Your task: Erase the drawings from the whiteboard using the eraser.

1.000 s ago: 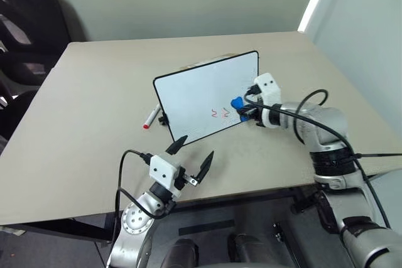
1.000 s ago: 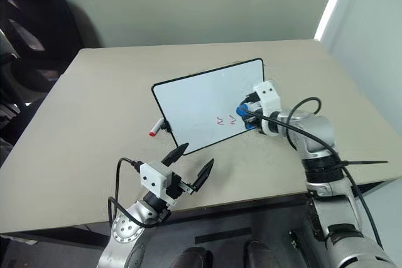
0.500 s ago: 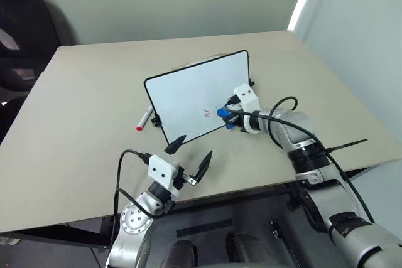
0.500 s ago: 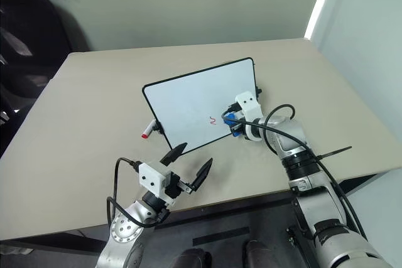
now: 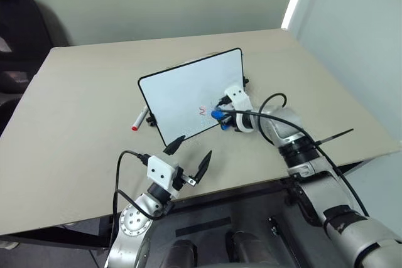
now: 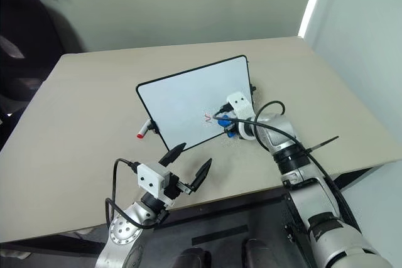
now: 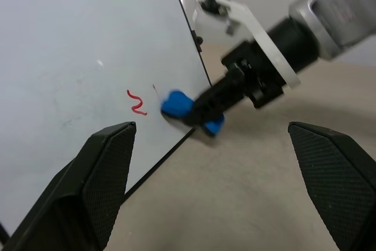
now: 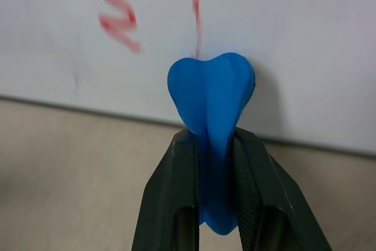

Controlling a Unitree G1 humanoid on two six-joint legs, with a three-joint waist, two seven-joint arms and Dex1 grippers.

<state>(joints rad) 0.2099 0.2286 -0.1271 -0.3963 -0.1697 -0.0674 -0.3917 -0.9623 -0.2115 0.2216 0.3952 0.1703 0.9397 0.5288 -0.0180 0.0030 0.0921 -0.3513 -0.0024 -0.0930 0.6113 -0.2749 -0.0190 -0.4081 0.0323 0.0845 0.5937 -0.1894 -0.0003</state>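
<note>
The whiteboard (image 5: 185,89) stands tilted on the table, its face towards me. One red squiggle of the drawings (image 5: 202,110) remains near its lower edge, with a thin red streak (image 8: 195,19) beside it. My right gripper (image 5: 220,117) is shut on the blue eraser (image 8: 211,92), which presses against the board just right of the squiggle, near the bottom frame. The eraser (image 7: 175,103) bulges out past the fingertips (image 8: 177,163). My left gripper (image 5: 192,149) hovers open and empty in front of the board, near the table's front edge.
A white marker with a red cap (image 5: 139,119) lies on the beige table (image 5: 81,92) just left of the board. A dark chair (image 5: 16,36) stands at the far left, beyond the table. The table's right corner (image 5: 396,145) is close to my right arm.
My right gripper has slid the eraser leftward along the board's lower part; the right-hand squiggle is wiped down to a thin streak. The left gripper has stayed put. The camera has shifted.
</note>
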